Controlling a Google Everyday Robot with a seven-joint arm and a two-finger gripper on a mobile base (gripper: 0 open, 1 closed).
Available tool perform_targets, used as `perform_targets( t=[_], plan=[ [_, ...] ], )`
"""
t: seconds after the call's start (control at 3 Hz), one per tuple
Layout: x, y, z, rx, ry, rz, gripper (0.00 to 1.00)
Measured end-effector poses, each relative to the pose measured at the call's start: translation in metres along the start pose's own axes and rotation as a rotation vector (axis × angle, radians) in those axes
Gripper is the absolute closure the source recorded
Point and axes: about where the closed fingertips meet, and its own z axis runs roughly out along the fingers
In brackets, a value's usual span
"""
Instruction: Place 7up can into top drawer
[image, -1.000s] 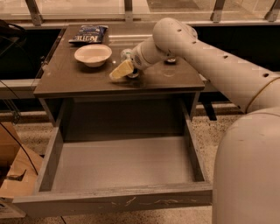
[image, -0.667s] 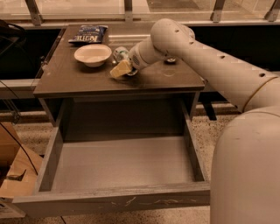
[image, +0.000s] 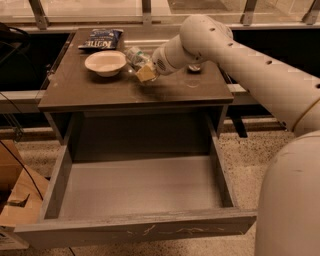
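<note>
The gripper is closed around the tilted 7up can over the table, just right of the white bowl, the can's label being unreadable, while the blue bag shows white letters like "Kettle" and the top drawer stands open below.

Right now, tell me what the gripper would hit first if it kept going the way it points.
Probably the table top, as the 7up can is already held between the gripper's fingers; the white bowl sits beyond. Depth is unclear.
</note>
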Motion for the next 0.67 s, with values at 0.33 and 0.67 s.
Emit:
perform_targets(
  t=[0.33,0.67],
  plan=[
    [0.001,0.008,-0.035,-0.033,-0.025,-0.05,1.0],
    [0.007,0.025,-0.07,-0.099,-0.044,-0.14,1.0]
  ],
)
